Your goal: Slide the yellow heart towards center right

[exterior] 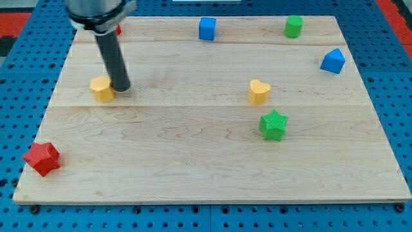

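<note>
Nearest the bench's (212,180) bottom edge, a red star block (42,158) sits at the bottom-left corner. Farther in, a green star block (273,124) lies right of centre, and just above it — close, not touching — stands the yellow heart (259,91). Toward the left edge, my tip (120,87) touches the right side of another yellow block (101,88), shape unclear. Beyond, a blue block (333,60) lies near the right edge. Along the top edge: a blue cube (206,28), a green cylinder-like block (293,26), and a red block (118,29) mostly hidden behind the rod. There is no gripper — only the rod.
</note>
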Controlling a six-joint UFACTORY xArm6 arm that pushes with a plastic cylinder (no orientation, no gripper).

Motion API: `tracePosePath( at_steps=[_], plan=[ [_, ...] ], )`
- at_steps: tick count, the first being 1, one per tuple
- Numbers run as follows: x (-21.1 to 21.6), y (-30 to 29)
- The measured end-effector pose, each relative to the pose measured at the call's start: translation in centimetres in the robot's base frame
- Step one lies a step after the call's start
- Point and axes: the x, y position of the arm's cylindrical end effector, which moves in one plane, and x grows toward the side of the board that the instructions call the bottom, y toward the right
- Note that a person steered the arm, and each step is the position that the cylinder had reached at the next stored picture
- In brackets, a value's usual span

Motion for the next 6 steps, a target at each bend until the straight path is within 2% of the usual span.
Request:
tracePosePath(
  at_steps=[1, 6],
  plan=[
    [-1.7, 2.6],
    [-2.1, 1.6]
  ],
)
